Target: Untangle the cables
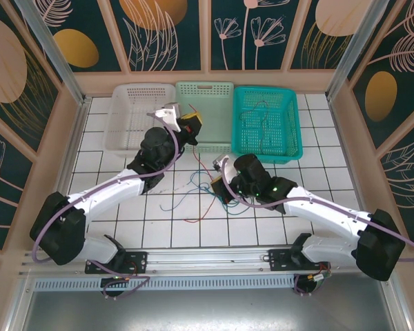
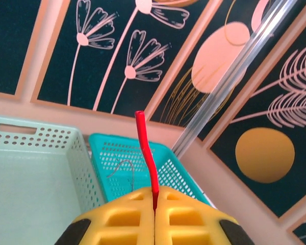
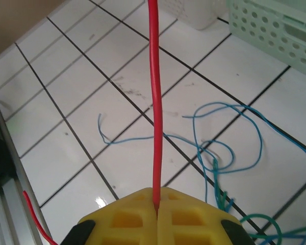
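Left gripper (image 2: 155, 198): jaws together, clamping one red cable (image 2: 145, 148) that stands up past its tips. Right gripper (image 3: 157, 203): jaws likewise clamped on a red cable (image 3: 154, 102). Tangled blue cables (image 3: 229, 148) lie ahead-right of it. Three containers sit beyond both grippers: white basket (image 1: 127, 117), green basket (image 1: 205, 96), teal basket (image 1: 265, 89).

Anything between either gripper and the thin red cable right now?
Nothing visible. The left gripper and the right gripper are each shut directly on the thin red cable. The thin blue cables lie tangled on the white tiles beside the right gripper, not in its jaws.

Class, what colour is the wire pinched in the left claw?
Red; the wire shows best in the left wrist view.
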{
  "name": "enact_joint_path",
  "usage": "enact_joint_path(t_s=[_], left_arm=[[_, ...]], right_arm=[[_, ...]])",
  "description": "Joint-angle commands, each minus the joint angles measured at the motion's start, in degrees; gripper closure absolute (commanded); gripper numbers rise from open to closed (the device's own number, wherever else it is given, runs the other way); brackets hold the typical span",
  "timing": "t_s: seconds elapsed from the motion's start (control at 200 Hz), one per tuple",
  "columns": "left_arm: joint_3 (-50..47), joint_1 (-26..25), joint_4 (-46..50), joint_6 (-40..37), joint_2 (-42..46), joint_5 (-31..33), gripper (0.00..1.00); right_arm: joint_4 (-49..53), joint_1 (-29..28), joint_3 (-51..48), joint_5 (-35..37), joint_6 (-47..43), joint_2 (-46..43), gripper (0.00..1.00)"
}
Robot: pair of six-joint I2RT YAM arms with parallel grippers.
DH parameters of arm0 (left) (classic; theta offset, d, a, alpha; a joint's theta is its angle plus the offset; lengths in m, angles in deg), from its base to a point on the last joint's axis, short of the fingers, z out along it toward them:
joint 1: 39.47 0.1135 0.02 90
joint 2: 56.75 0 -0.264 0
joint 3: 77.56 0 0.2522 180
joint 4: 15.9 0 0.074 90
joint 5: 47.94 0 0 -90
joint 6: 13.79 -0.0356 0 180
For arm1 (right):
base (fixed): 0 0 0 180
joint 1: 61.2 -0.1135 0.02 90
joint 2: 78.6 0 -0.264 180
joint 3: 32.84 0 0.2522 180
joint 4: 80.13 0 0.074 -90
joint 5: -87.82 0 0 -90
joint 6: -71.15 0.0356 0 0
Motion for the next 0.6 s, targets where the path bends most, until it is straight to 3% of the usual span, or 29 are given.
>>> enact_joint_path(t_s=[0.0, 0.195, 0.39, 0.5, 0.591], left_arm=[[-2.1, 0.5, -10.8, 5.4, -0.6, 1.4, 1.0], [-2.4, 0.4, -10.0, 5.2, -0.6, 1.8, 1.0], [-2.5, 0.4, -2.3, -0.2, 4.2, 5.9, 0.23], [-3.2, 0.4, 2.9, -5.0, 7.5, 5.6, 0.06], [-4.6, 0.4, 6.3, -7.7, 9.8, 4.7, 0.01]], right_arm=[[-4.8, -0.6, -1.3, -3.0, 2.5, -0.6, 1.0], [-2.1, 0.1, -1.4, 1.1, 2.8, -2.8, 1.0], [0.5, 5.7, -1.0, -0.3, 4.7, -5.6, 1.0], [1.3, 11.9, -1.4, -2.4, 5.9, -7.7, 1.0], [1.1, 16.5, -1.7, -4.5, 6.3, -9.4, 1.0]])
